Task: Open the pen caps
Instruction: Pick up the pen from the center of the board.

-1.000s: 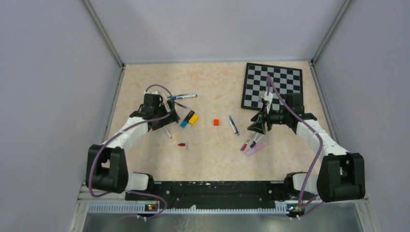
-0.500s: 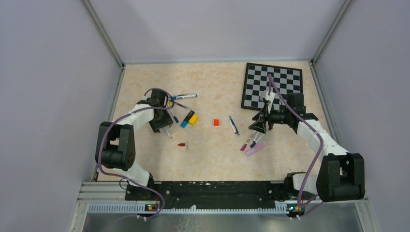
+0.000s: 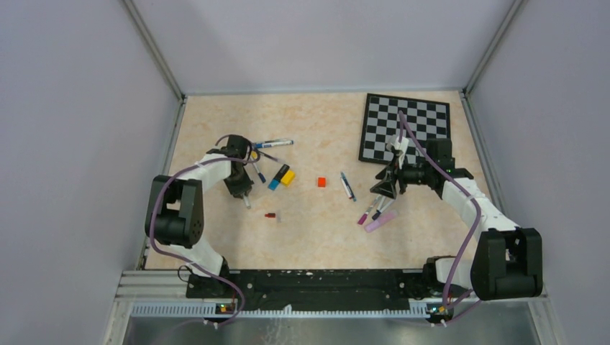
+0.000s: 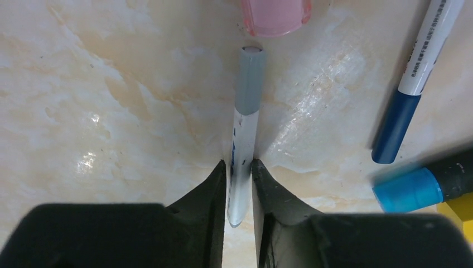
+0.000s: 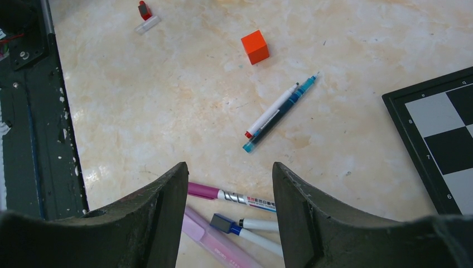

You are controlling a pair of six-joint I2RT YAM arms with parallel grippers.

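Contact is seen on both sides of a white barrel, where the left hand (image 4: 239,167) is pinched on the grey-capped pen (image 4: 245,131), which lies flat on the surface (image 4: 111,111). In the left wrist view its long axis is laid straight away from the hand, with the grey cap (image 4: 249,81) at the far end and the plain end just behind the fingertips. Print on the barrel is too blurred to be read. Just beyond the cap a pink piece (image 4: 276,10) is cut off by the top edge, so its kind cannot be told. To the right a blue-capped pen (image 4: 424,56) is set at a slant, and a cyan-capped marker (image 4: 410,190) is cut by the frame edge. From above, most of the held pen is hidden under the hand. The right hand (image 5: 228,170) is held spread above the surface, with nothing between its fingers. Under it a purple pen (image 5: 234,196), a blue-ended pen (image 5: 223,223) and a pink highlighter (image 5: 209,240) are partly hidden. Farther out a teal pen (image 5: 262,133) and a white pen (image 5: 274,108) are laid side by side on one diagonal. A red cube (image 5: 255,46) and a red cap (image 5: 144,9) are seen beyond, and a checkerboard (image 5: 440,128) is cut off at the right.
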